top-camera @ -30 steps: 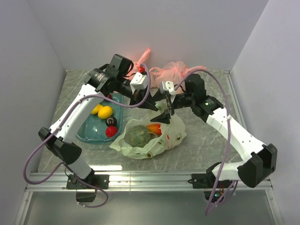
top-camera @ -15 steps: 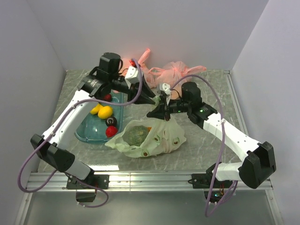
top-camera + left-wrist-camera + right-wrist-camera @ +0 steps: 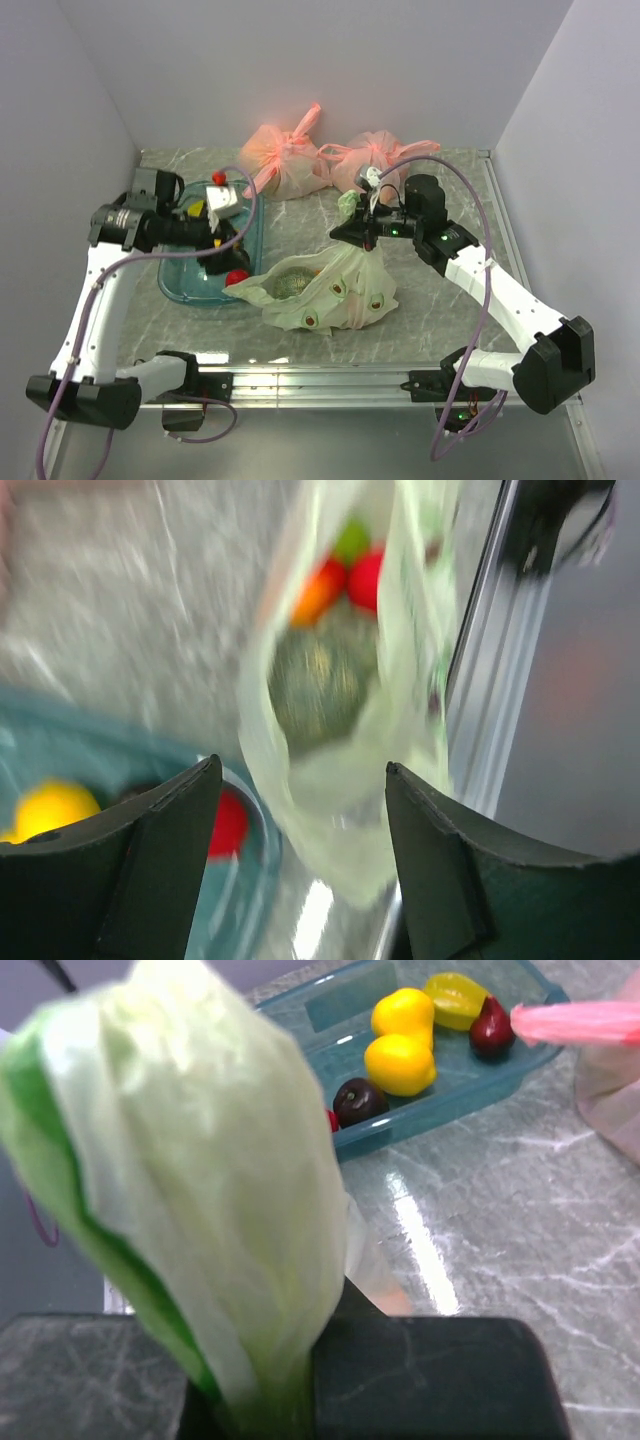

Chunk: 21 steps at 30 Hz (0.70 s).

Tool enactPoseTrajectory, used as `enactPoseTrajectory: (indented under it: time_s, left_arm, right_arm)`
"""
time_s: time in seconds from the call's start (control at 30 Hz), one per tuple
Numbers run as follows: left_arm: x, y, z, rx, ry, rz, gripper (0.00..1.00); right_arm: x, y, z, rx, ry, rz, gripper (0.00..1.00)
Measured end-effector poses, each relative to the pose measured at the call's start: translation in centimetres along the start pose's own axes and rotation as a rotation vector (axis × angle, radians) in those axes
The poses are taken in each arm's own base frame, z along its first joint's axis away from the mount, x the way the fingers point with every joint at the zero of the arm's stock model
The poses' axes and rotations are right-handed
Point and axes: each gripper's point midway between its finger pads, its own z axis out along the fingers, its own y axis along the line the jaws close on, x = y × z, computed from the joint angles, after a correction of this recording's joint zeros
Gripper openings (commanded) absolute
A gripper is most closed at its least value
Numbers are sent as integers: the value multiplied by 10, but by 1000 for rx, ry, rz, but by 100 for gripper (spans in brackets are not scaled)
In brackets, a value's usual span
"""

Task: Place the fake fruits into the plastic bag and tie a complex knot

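Observation:
The plastic bag [image 3: 325, 293] lies mid-table, pale green and translucent. My right gripper [image 3: 358, 232] is shut on its bunched upper edge [image 3: 200, 1190] and holds that part up. Through the bag's mouth I see a bumpy green fruit [image 3: 320, 675], an orange one [image 3: 314, 592], a red one [image 3: 366, 578] and a lime-green one [image 3: 350, 540]. My left gripper [image 3: 220, 240] hangs open over the teal tray [image 3: 180, 285], apart from the bag, with nothing between its fingers [image 3: 150, 860]. In the tray lie yellow lemons [image 3: 400, 1060], a dark purple fruit [image 3: 357, 1100] and a red fruit [image 3: 228, 825]. No knot shows.
Two tied salmon-pink bags [image 3: 285, 165] [image 3: 375, 155] sit at the back of the table, close behind my right gripper. A metal rail [image 3: 330, 378] runs along the near edge. Walls close in on the left, right and back.
My left arm has swung away from the bag to the left, over the tray, and its gripper has opened. My right gripper has shut on the bag's upper edge.

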Motion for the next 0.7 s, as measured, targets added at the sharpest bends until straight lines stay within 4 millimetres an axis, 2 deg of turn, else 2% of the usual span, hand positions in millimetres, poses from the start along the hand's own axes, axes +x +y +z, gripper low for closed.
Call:
enactPoseTrajectory:
  time_s: [0.07,0.17,0.33,0.43,0.6,0.63,0.7]
  left_arm:
    - [29,-8,-2,-15,75,-13,74]
    - [54,-18,-10,-42,149,7,74]
    - [61,-23,-17,-72,186,61,73]
    - [71,-34,-9,-27,217,86,74]
    - [97,-53,6,78,292,78,74]
    - [102,-53,7,83,307,68,72]
    - [112,-49,11,85,341,50,55]
  right_arm:
    - [1,0,-1,7,5,10,0]
    - [2,-2,-2,21,7,16,0]
    - [4,-4,-4,35,14,25,0]
    - [5,-5,-5,40,19,29,0]
    - [6,-7,-5,46,20,29,0]
    - [6,-7,-6,48,20,30,0]
    - [6,-8,-6,51,20,31,0]
